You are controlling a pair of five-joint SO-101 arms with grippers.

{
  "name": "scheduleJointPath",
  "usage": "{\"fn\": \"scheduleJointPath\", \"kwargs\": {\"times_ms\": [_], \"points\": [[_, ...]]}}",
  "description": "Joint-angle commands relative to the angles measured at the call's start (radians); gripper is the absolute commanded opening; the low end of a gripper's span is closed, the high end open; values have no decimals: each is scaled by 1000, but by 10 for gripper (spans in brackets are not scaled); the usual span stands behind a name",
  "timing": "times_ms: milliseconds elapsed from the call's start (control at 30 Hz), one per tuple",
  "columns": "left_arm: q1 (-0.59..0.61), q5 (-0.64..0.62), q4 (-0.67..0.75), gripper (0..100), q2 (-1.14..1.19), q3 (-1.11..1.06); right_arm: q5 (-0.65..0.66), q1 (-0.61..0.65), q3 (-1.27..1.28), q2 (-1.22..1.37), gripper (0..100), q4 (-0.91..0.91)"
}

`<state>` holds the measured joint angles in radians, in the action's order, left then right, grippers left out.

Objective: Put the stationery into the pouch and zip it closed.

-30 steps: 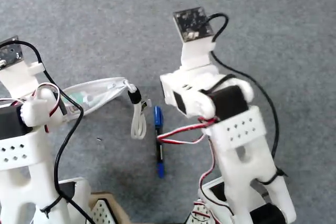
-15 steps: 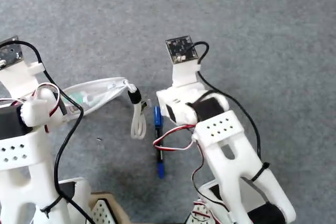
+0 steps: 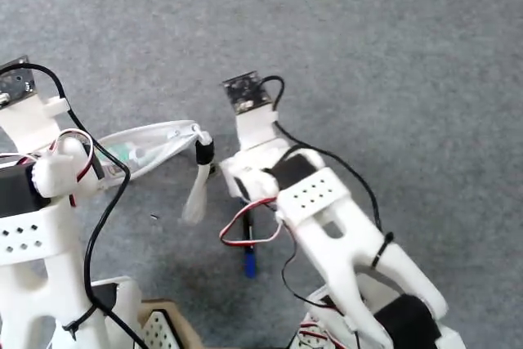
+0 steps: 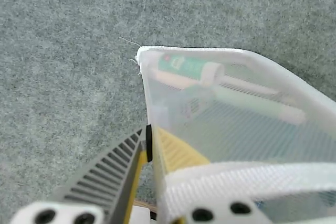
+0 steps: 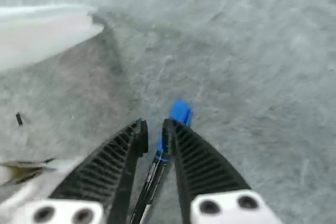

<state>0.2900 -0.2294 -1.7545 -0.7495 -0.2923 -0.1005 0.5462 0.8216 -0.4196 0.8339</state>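
Observation:
My left gripper (image 4: 155, 142) is shut on the edge of a white mesh pouch (image 4: 226, 124) that holds a green-and-white stick and a pale marker. In the high view the pouch (image 3: 155, 145) lies out to the right of the left arm, ending in a black zip pull (image 3: 204, 151) and a white strap (image 3: 194, 195). A blue and black pen (image 3: 249, 261) lies on the mat, its upper part hidden under the right arm (image 3: 315, 194). My right gripper (image 5: 153, 127) hangs low over the pen (image 5: 180, 113), fingers open a narrow gap, with the pen showing between them.
A grey felt mat (image 3: 425, 63) covers the table, with free room to the far side and right. A tan and white box corner (image 3: 163, 324) sits at the near edge between the arm bases. Red and white wires (image 3: 245, 230) loop beside the right arm.
The right arm has swung left and down over the pen, toward the pouch's end. The white strap has shifted left. The left arm and the pouch have held still.

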Motion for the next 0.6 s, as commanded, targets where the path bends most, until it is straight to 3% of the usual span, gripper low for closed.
{"fn": "scheduleJointPath", "kwargs": {"times_ms": [0, 267, 467, 567], "points": [[7, -11, 9, 28, 8, 5, 5, 8, -51, 36, 47, -18], [7, -11, 9, 28, 8, 5, 5, -8, -56, 125, 53, -18], [7, -11, 9, 28, 8, 5, 5, -8, -59, 162, 166, 0], [7, -11, 9, 28, 8, 5, 5, -8, -96, 193, 178, 38]]}}
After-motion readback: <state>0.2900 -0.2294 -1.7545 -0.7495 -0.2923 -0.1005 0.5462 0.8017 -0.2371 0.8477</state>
